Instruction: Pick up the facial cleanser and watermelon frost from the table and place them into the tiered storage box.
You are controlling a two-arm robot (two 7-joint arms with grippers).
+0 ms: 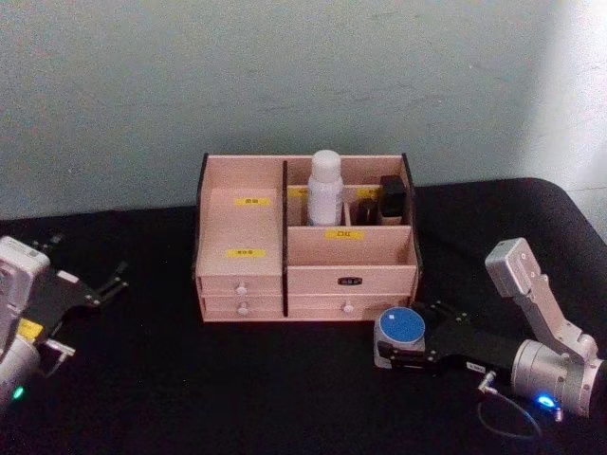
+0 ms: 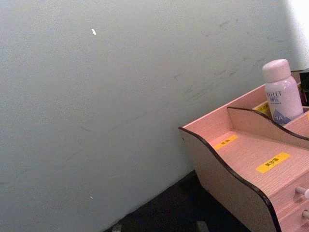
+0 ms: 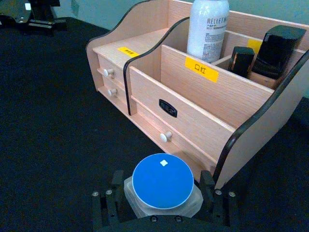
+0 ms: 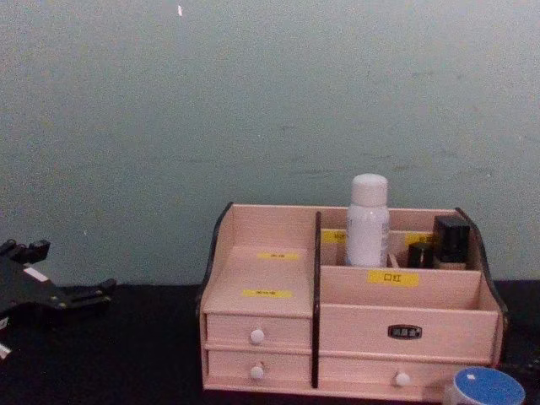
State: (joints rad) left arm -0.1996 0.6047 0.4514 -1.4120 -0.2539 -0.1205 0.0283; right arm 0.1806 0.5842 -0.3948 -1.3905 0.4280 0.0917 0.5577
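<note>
Jar: we see the jar [image 1: 401, 324], blue lid up, standing on the table [image 1: 285, 389], just in front of the box [image 1: 351, 248] at its right corner and outside it.
Right gripper: the right gripper [image 3: 162, 180] reaches in from the right, its jaws open on either side of the jar.
Right wrist view: here we see the open fingers [image 3: 117, 181] on either side of the jar, which the head view leaves unclear.
Cleanser: the cleanser [image 4: 368, 221] stands upright in a rear compartment, just right of the dark divider [image 4: 317, 295].
Left wrist view: we can read the cleanser's blue print, with the wall [image 2: 120, 96] behind it.
Left gripper: the left gripper [image 1: 87, 265] is parked at the table's left, well apart from the box, jaws apart.
Around: black bottles [image 3: 277, 48] stand near the cleanser; the box's front wall and drawers [image 3: 166, 108] rise between the jar and the compartments.
</note>
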